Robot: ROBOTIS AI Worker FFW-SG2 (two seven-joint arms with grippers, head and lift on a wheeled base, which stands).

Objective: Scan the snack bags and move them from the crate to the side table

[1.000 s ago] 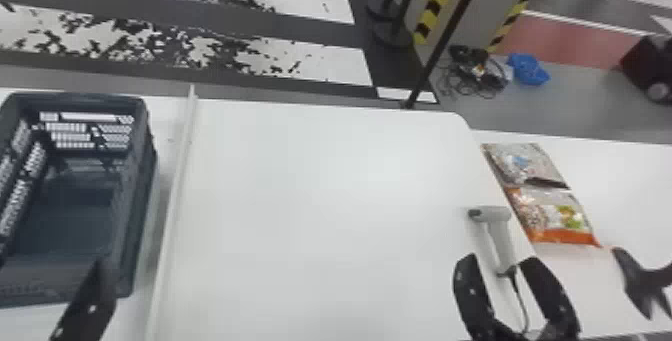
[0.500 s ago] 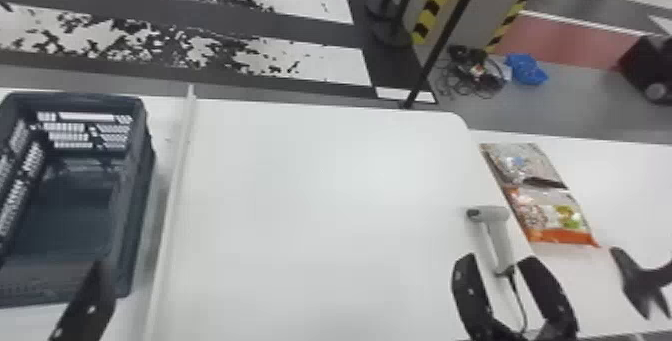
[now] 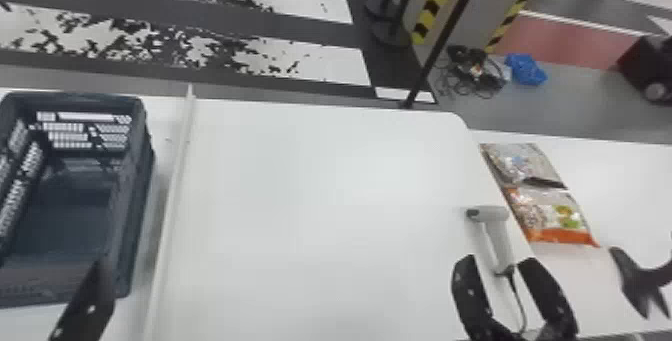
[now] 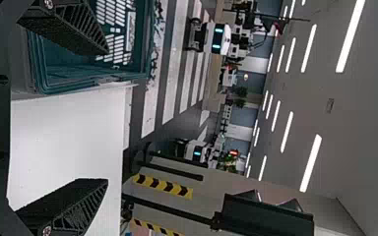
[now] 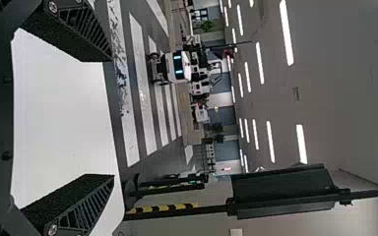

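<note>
White table [image 3: 325, 190] mid-frame, snack bags [image 3: 555, 215] lying flat on the side table [image 3: 625, 180] at right. Crate's [image 3: 145, 180] cropped at left, left claw [image 3: 87, 305] cropped lower left, right claw [image 3: 500, 261] lower right; both claws gape wide. Can't really make out that dark thing [image 3: 642, 280] far right, tbh.

Glossy plastic snack bags [image 3: 545, 212], matt plastic crate [image 3: 134, 185], smooth tabletop [image 3: 325, 190]

White tables [image 3: 325, 180] beneath crate [image 3: 132, 215] and scanner [image 3: 494, 214], side table [image 3: 615, 180] beneath two snack bags [image 3: 550, 215]
</note>
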